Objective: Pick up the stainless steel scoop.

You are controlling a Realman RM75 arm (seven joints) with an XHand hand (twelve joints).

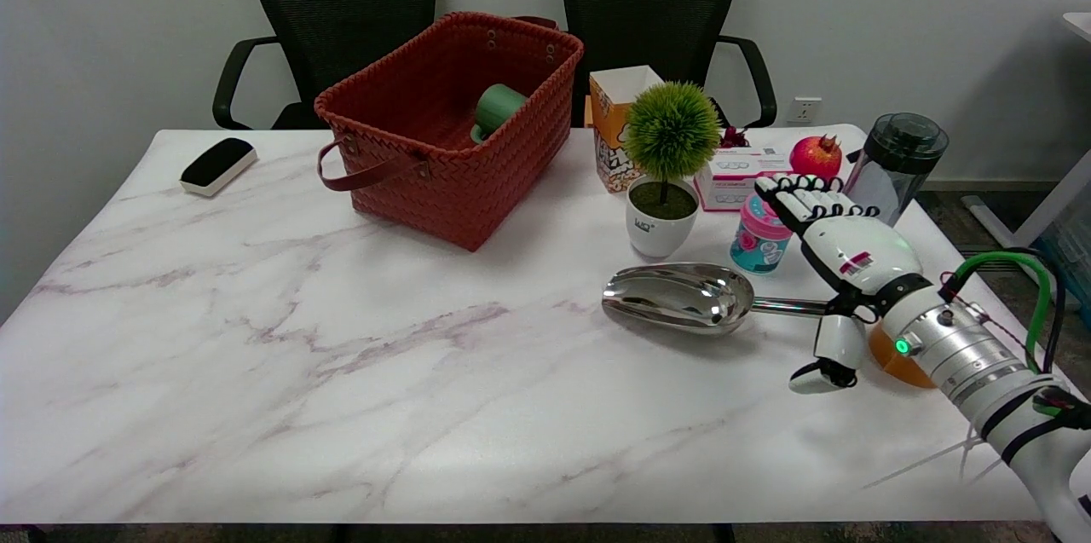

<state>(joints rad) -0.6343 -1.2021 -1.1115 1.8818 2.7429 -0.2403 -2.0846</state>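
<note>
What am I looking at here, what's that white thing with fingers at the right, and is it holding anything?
It is the hand of a robot arm, seen from a camera above the table's near edge looking down and across. The right hand reaches in from the lower right, fingers spread, over the handle of a stainless steel scoop that lies on the marble table. It holds nothing yet. Behind the scoop stand a small potted plant, a pink-lidded cup, a popcorn box, a pomegranate and a dark bottle. A red woven basket holds a green cup, and a black-and-white eraser lies at far left.
</note>
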